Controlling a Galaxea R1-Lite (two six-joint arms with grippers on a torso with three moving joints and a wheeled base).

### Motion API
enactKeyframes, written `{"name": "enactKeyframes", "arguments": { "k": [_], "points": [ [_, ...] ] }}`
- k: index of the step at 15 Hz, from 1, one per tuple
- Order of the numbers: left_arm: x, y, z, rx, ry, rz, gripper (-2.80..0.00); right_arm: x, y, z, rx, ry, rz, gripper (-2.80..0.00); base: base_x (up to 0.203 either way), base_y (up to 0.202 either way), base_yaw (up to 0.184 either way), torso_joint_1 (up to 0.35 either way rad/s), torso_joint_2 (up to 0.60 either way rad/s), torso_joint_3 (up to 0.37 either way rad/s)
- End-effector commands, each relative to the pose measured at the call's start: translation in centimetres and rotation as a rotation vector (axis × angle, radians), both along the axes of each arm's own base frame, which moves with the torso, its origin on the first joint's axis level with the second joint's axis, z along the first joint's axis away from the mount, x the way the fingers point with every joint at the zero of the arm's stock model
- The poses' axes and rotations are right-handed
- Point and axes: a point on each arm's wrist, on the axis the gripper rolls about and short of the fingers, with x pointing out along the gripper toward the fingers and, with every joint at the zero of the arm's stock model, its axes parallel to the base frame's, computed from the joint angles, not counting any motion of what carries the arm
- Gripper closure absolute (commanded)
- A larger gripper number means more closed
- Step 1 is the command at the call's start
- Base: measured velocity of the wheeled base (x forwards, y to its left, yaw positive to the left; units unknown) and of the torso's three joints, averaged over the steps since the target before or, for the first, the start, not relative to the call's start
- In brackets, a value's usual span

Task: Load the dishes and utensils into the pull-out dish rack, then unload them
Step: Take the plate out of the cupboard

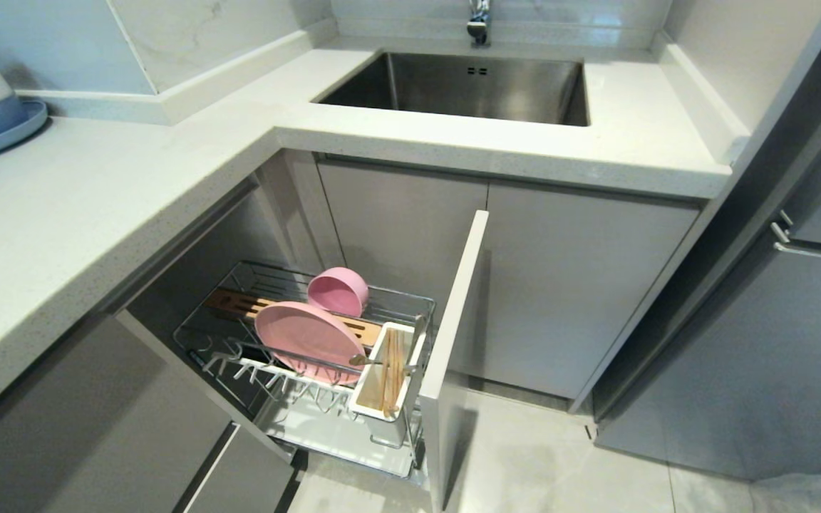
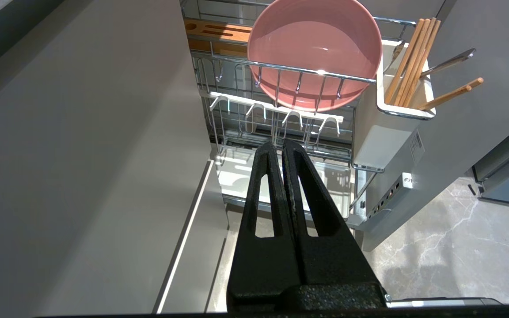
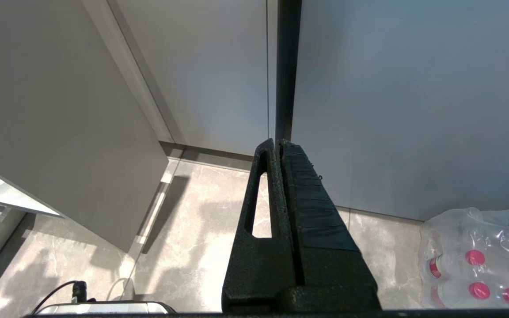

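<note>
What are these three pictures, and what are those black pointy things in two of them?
They come from a robot with cameras on its head and on each wrist. The head camera looks down at a kitchen counter with a sink. Below it, a pull-out dish rack holds a pink plate, a pink bowl, chopsticks and a fork. The black pointy things are the robot's pinchers. The left gripper points at the rack; the right gripper points at cupboard doors and the floor. Both are pressed shut and hold nothing.
</note>
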Motion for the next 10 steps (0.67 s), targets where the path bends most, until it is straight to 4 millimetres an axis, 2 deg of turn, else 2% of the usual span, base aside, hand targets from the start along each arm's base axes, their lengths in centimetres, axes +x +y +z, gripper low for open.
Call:
{"name": "enactKeyframes", "arguments": {
  "k": [1,10],
  "points": [
    [-0.01,0.00,0.00,0.000,-0.001,0.001,0.00,0.01,0.00,-0.04,0.000,0.001,0.000,0.00,0.000,0.000,0.000,0.000,0.00,0.000],
    [-0.01,0.00,0.00,0.000,-0.001,0.000,0.00,0.01,0.00,-0.04,0.000,0.001,0.000,0.00,0.000,0.000,0.000,0.000,0.00,0.000]
  ]
}}
